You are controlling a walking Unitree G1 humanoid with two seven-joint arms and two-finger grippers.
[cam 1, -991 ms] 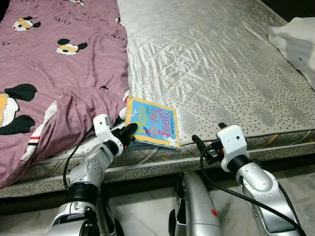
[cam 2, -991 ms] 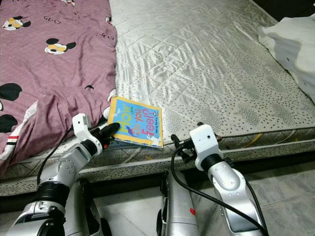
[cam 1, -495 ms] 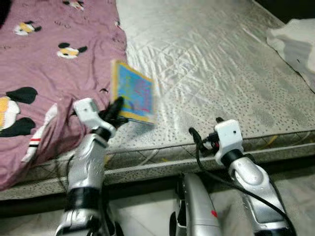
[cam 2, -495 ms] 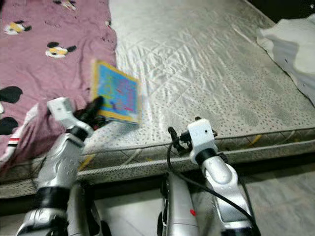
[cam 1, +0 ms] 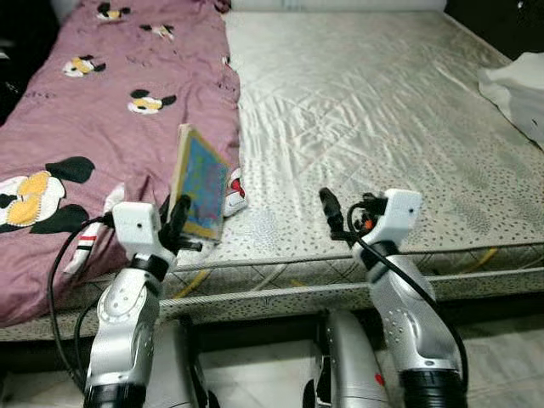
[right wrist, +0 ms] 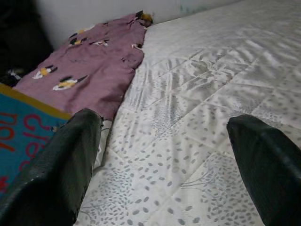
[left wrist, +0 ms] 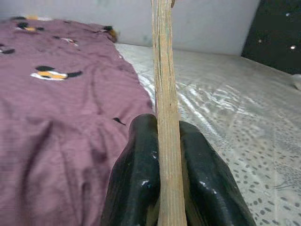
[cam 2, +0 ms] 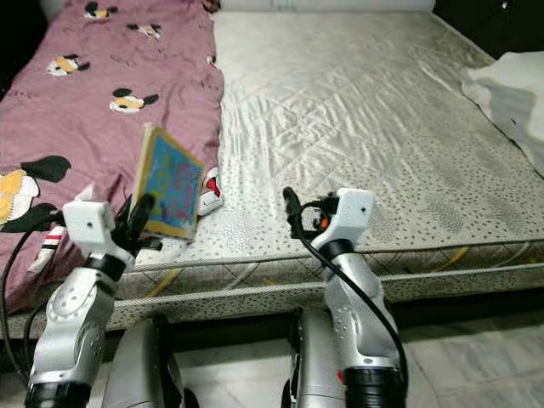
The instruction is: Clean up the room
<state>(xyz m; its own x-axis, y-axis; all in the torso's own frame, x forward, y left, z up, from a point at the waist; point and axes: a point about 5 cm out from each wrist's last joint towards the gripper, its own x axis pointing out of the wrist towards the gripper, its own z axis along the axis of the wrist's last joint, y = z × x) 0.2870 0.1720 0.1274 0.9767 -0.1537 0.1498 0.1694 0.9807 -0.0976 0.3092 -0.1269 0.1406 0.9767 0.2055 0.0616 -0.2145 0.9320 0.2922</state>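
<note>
In left end effector (cam 1: 180,223), book (cam 1: 201,182) stands upright

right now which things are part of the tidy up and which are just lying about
In the job:
- blue picture book with yellow border, held upright off the bed
- left gripper, shut on the book's lower edge
- right gripper, open, empty, over the mattress edge

Just lying about:
- pink cartoon-mouse blanket
- grey quilted mattress
- white cloth, far right
</note>
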